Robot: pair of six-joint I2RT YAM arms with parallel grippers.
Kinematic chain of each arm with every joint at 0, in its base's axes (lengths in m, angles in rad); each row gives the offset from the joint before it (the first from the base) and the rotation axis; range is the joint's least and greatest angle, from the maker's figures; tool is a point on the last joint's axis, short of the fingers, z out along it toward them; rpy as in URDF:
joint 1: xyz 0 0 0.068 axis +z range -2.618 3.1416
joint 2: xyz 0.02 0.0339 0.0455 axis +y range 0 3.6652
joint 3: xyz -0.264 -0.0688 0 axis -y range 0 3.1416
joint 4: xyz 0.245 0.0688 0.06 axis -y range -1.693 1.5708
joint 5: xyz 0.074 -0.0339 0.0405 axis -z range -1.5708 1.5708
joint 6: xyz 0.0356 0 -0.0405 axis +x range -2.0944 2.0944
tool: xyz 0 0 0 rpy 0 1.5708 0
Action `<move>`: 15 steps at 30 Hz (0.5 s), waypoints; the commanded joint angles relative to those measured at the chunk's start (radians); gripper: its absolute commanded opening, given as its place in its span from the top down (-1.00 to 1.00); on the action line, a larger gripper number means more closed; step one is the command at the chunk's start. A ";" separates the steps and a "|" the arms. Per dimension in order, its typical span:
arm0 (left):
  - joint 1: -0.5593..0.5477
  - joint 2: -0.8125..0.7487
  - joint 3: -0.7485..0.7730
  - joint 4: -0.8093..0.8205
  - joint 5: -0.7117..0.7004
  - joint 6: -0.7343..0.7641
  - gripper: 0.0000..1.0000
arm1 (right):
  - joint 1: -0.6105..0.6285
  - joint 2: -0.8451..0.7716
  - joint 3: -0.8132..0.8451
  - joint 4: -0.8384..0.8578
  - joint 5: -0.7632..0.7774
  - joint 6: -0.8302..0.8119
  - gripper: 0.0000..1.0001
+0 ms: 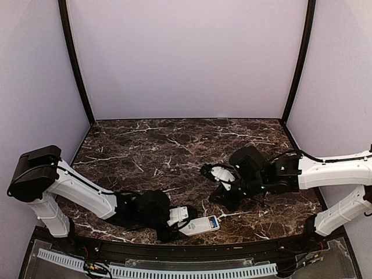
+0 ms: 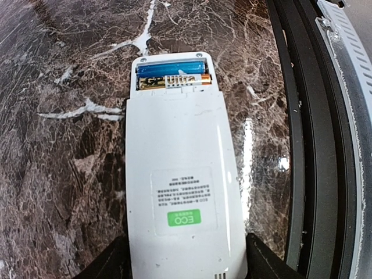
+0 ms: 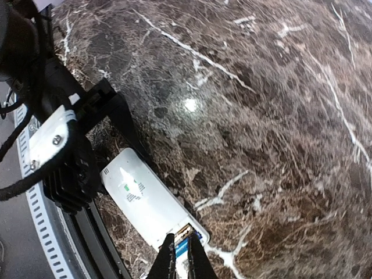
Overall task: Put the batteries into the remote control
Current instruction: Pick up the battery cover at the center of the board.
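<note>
Close to the near edge of the counter [image 1: 163, 145], the remote control [image 2: 180, 174] is turned face down, its plain white back up and a green ECO sticker [image 2: 183, 218] showing near one end. Whether it rests on the dark marble or sits just off it I cannot tell. The left gripper [image 1: 176, 223] is at that end: its jaws stand fairly wide, one against each long side of the white body, letting it go.

At the far end the battery bay is uncovered. The batteries [image 2: 172, 75] lie in it side by side across the remote's width, a blue one farther out and a gold-and-black one marked GP Ultra beside it. A black rail [image 2: 296, 145] runs along the counter's edge just beside the remote.

The right gripper [image 3: 181, 260] hangs over the open end of the remote, pointing down at it. Its jaws are drawn almost together, with only a thin slit between the two dark tips. Whether they touch the remote, the right wrist view does not settle. From above, the two arms reach in from opposite sides, their grippers near each other.
</note>
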 commanded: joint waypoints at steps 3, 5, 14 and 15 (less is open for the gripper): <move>0.000 -0.028 -0.001 -0.032 -0.035 0.030 -0.37 | -0.089 -0.031 0.022 -0.222 0.219 0.494 0.77; 0.000 -0.049 0.001 -0.027 -0.065 0.043 -0.40 | -0.158 -0.014 0.091 -0.360 0.294 0.541 0.67; 0.000 -0.145 0.026 -0.045 -0.069 0.067 -0.81 | -0.447 0.149 0.249 -0.555 0.369 0.293 0.32; 0.000 -0.156 0.023 -0.045 -0.071 0.064 -0.83 | -0.482 0.172 0.251 -0.542 0.324 0.259 0.30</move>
